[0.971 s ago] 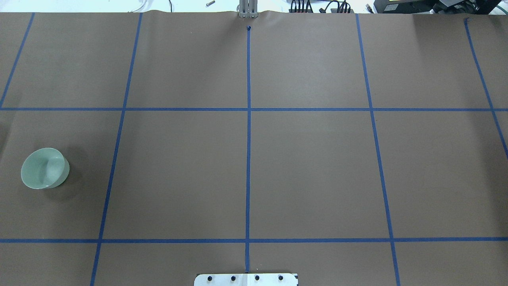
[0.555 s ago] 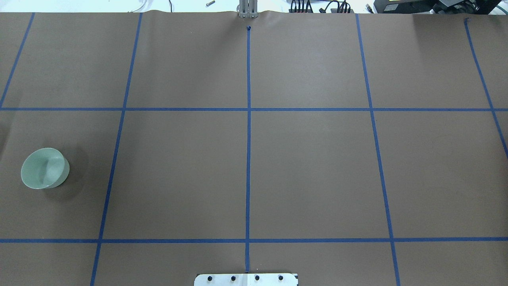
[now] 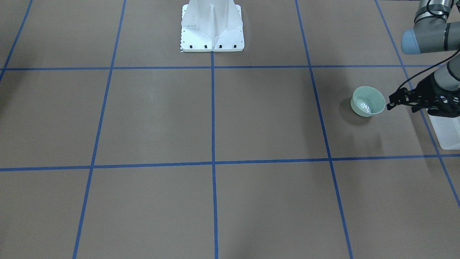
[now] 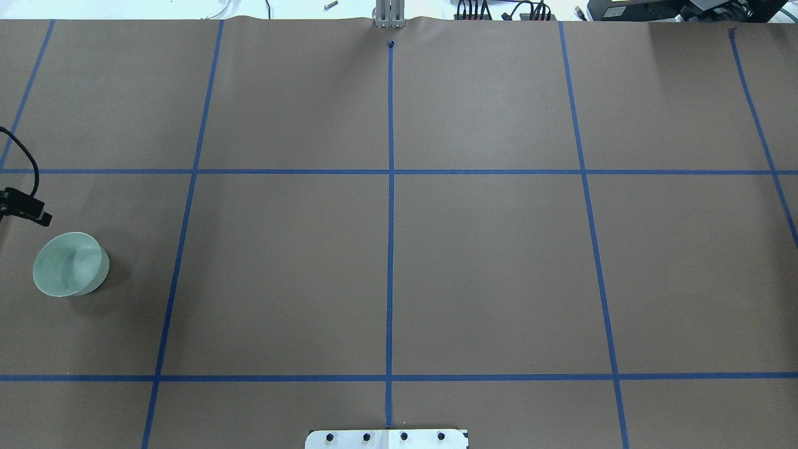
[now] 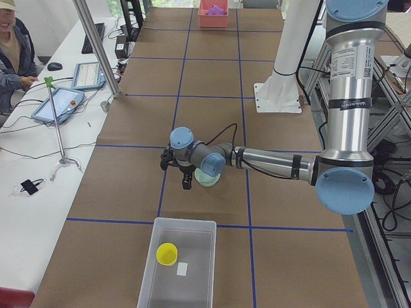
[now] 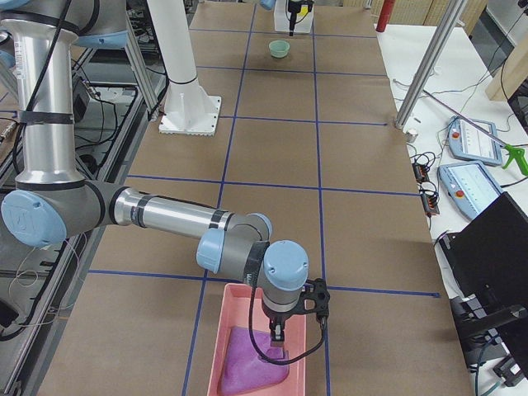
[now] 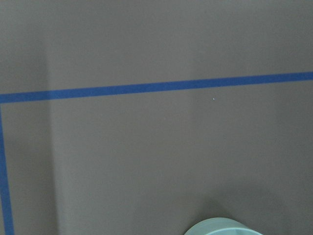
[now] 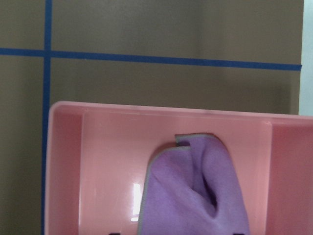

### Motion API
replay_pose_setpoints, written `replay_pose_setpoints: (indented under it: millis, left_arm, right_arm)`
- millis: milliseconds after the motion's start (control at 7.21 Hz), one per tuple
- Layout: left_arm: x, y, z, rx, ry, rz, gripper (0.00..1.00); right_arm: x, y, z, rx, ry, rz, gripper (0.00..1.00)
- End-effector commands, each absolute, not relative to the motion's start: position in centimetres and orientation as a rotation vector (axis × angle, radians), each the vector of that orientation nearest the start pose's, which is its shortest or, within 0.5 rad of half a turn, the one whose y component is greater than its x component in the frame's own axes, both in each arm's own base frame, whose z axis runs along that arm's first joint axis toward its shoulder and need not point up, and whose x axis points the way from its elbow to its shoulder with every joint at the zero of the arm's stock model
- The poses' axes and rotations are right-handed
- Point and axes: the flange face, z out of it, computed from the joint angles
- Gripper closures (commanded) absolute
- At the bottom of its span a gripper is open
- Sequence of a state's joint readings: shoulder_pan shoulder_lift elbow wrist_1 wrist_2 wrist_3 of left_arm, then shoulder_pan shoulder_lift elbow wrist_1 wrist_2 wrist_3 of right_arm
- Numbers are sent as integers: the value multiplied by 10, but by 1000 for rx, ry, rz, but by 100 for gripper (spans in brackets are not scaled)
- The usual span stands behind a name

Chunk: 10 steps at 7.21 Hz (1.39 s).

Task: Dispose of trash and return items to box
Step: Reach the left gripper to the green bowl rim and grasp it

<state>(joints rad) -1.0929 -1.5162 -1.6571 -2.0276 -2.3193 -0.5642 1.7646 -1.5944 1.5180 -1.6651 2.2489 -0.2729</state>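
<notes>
The pale-green bowl (image 3: 368, 102) stands upright on the brown table, far to my left (image 4: 65, 265). Its rim shows at the bottom of the left wrist view (image 7: 222, 227). My left gripper (image 3: 391, 101) hovers just beside the bowl on its outer, far side and looks open and empty; only its tip shows in the overhead view (image 4: 37, 215). The yellow tumbler (image 5: 167, 253) lies in the frosted white box (image 5: 192, 224) at the table's left end. My right gripper (image 6: 276, 334) hangs over a pink bin; it is opening.
The pink bin (image 6: 247, 297) at the table's right end holds a purple cloth (image 8: 195, 196). A small white scrap (image 5: 182, 269) lies in the box by the tumbler. The white pedestal (image 3: 212, 25) stands at the table's near middle. An operator (image 5: 13, 38) sits beside the table.
My left gripper's tip and cable have come into the overhead view at the left edge, just beyond the bowl. The bowl has not moved.
</notes>
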Motion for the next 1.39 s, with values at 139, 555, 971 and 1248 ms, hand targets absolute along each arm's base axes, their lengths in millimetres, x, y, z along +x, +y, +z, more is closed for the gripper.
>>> replay_pose_setpoints:
  millis: [139,555,971,1248]
  left_arm:
    - [205,-437,615,35,882,124,3]
    - [204,-420,628,31,878,137,99]
    - [205,-421,614,35,904,146,100]
    - [192,-420,586,-9,1032,174,100]
  right_arm:
    - [130,-465,671,18,-736,3,0]
    - [120,-469,661,19,-747,9,0]
    - [118,-468,660,18,-752,6,0]
    - [116,-470,653,20,-751,13,0]
